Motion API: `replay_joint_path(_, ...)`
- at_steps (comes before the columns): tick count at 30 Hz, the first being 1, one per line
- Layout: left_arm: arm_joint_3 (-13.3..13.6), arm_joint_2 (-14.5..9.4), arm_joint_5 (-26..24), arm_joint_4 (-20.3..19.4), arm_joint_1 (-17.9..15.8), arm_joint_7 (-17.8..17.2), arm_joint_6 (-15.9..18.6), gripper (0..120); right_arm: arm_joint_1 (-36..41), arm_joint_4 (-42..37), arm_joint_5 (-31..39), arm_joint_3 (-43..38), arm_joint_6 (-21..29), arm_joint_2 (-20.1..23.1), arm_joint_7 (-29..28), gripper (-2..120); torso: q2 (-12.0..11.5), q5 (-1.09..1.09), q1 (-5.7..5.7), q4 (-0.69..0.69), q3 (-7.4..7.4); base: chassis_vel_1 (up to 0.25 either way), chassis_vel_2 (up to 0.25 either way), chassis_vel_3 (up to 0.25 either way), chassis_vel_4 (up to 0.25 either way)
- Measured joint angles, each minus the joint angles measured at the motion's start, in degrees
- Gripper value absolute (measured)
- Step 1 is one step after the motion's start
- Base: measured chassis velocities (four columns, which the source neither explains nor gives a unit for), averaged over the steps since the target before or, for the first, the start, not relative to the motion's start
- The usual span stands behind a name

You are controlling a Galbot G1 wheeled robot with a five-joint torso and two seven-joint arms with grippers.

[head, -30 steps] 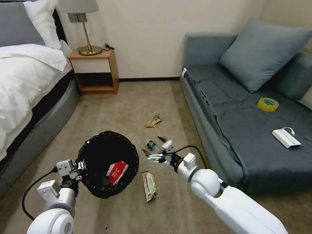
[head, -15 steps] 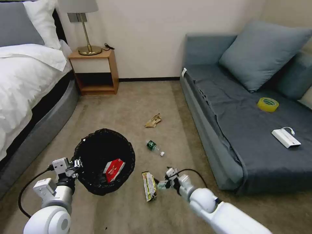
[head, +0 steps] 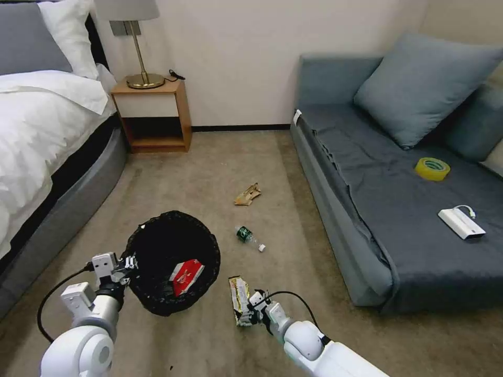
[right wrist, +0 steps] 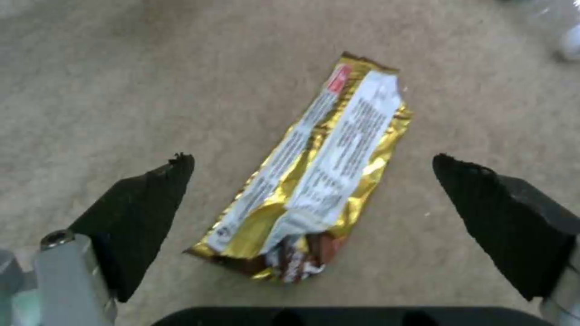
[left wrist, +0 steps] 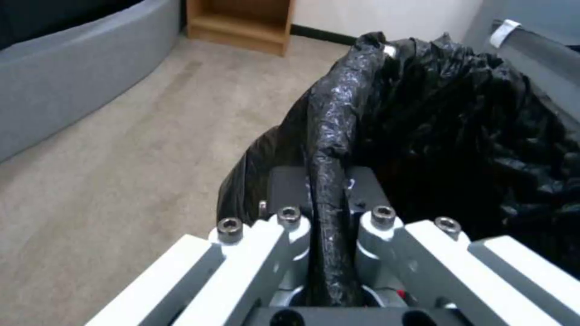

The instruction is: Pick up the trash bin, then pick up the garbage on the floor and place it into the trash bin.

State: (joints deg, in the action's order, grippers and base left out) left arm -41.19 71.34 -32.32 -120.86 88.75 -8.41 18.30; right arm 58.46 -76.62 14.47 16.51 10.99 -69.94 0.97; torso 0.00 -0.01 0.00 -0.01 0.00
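The gold wrapper (head: 240, 300) lies flat on the carpet in the lower middle of the head view, just right of the bin (head: 173, 262). Its long axis runs up and down the frame, slightly tilted. My right tool (head: 250, 310) sits right at its lower right edge, and in the right wrist view the wrapper (right wrist: 314, 167) lies between my two black fingers (right wrist: 142, 213), which stand wide apart on either side of it, so I judge the closing line crosses its short width. The torn brown end points toward my wrist. I cannot tell how far above the carpet the fingertips are.

My left tool (head: 121, 266) is at the bin's left rim in the lower left, and the left wrist view shows it clamped on the rim (left wrist: 326, 181) with the black bag folded between the jaws. A red wrapper (head: 186, 276) lies inside the bin.

Further up the floor, the bottle (head: 248, 236) lies near the middle, and the brown paper (head: 247, 195) beyond it. Both are well apart from my right tool. The bin's white base is hidden by the bag.
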Motion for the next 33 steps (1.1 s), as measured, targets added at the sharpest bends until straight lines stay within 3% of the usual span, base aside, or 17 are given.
replay_joint_path(15, -0.3, 0.6, 1.5, -0.1, 2.1, 0.8, -0.7, 5, 3.1, 3.1, -0.9, -4.1, -2.1, -4.8, 1.1, 100, 0.0, 0.0, 0.0, 0.01, 0.0, 0.0, 0.0, 0.0, 0.0)
replay_joint_path(25, -4.5, 0.8, 0.7, -0.9, 4.6, 2.9, -2.7, 5, 2.4, 10.6, 1.1, -8.3, -4.3, -8.2, 2.4, 100, 0.0, 0.0, 0.0, 0.01, 0.0, 0.0, 0.0, 0.0, 0.0)
replay_joint_path(33, -5.8, 1.0, 0.1, -1.2, 6.0, 3.4, -3.1, 5, 2.1, 15.3, 0.6, -10.1, -6.3, -10.1, 3.0, 100, 0.0, -0.08, 0.0, 0.02, -0.01, 0.0, 0.0, 0.0, 0.0)
